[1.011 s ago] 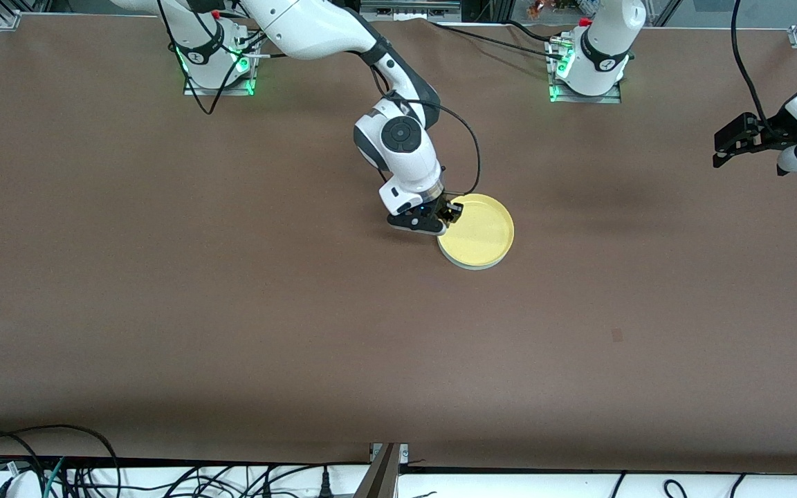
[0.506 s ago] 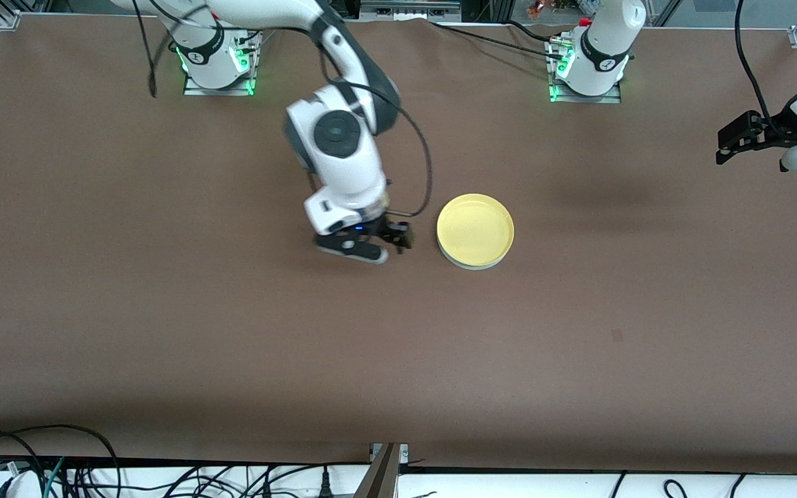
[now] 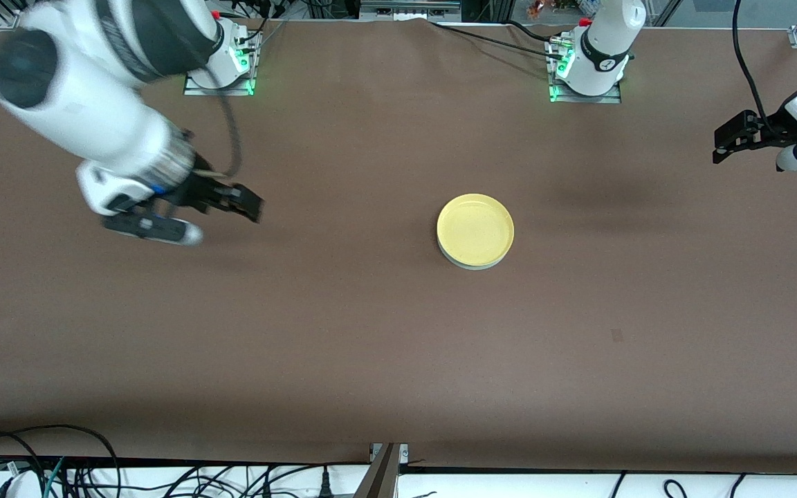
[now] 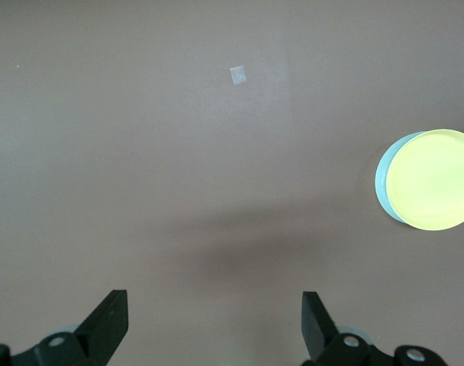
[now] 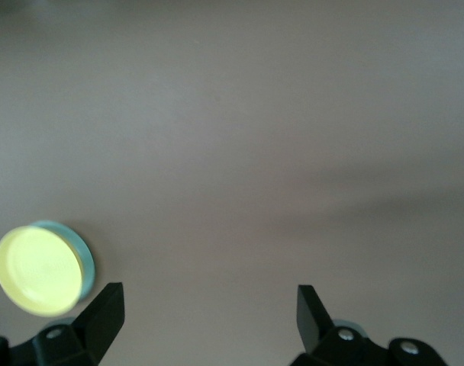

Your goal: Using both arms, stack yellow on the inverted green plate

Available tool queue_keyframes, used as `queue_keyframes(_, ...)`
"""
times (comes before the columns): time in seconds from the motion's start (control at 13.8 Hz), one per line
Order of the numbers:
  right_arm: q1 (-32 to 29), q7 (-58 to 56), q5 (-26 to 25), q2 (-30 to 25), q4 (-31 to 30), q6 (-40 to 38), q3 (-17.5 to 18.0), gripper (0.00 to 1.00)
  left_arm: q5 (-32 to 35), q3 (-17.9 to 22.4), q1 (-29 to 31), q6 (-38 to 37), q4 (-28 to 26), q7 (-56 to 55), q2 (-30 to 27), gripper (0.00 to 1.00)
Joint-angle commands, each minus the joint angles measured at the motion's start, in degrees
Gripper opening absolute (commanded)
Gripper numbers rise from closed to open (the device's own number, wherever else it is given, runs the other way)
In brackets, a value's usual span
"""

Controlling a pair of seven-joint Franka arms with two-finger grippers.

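The yellow plate (image 3: 475,228) lies upright on the pale green plate (image 3: 471,265), of which only a thin rim shows, near the middle of the table. My right gripper (image 3: 250,204) is open and empty, up over bare table toward the right arm's end, well apart from the stack. My left gripper (image 3: 720,145) is open and empty, waiting over the table's edge at the left arm's end. The left wrist view shows the yellow plate (image 4: 434,180) over the green rim (image 4: 382,183), far from the left gripper (image 4: 215,328). The right wrist view shows the yellow plate (image 5: 37,270), the green rim (image 5: 83,255) and the right gripper (image 5: 209,320).
The brown table (image 3: 371,346) carries a small pale mark (image 3: 617,335), also in the left wrist view (image 4: 238,75). The arm bases (image 3: 585,76) stand along the table's farther edge. Cables (image 3: 59,470) hang below the edge nearest the front camera.
My right gripper has let go of the yellow plate's rim and swung away toward the right arm's end, rising. The plates stay stacked. The left arm has barely moved.
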Motion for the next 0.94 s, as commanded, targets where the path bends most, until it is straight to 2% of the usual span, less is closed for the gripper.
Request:
queue_keyframes(0.0, -5.7, -2.6, -1.6, -8.2, -7.9, -1.5, 4.3, 1.0, -0.6, -0.1, -0.1, -1.6, 2.0, 0.5, 0.9, 1.0)
queue_keyframes(0.14, -17.8, -4.6, -7.6, -13.0, -11.3, -2.1, 16.8, 1.0, -0.6, -0.1, -0.1, -1.6, 2.0, 0.5, 0.9, 1.0)
queue_keyframes(0.36, -32.7, -11.5, -10.2, -14.7, -11.6, -5.0, 28.7, 1.0, -0.6, -0.1, -0.1, -1.6, 1.9, 0.5, 0.9, 1.0)
queue_keyframes(0.58, -33.7, -14.2, -16.0, -15.4, -11.2, -5.0, 29.9, 1.0, -0.6, -0.1, 0.1, -1.6, 1.9, 0.5, 0.9, 1.0)
queue_keyframes(0.87, -33.6, -14.0, -15.7, -14.7, -10.4, -4.8, 29.9, 1.0, -0.6, -0.1, 0.1, -1.6, 1.9, 0.5, 0.9, 1.0)
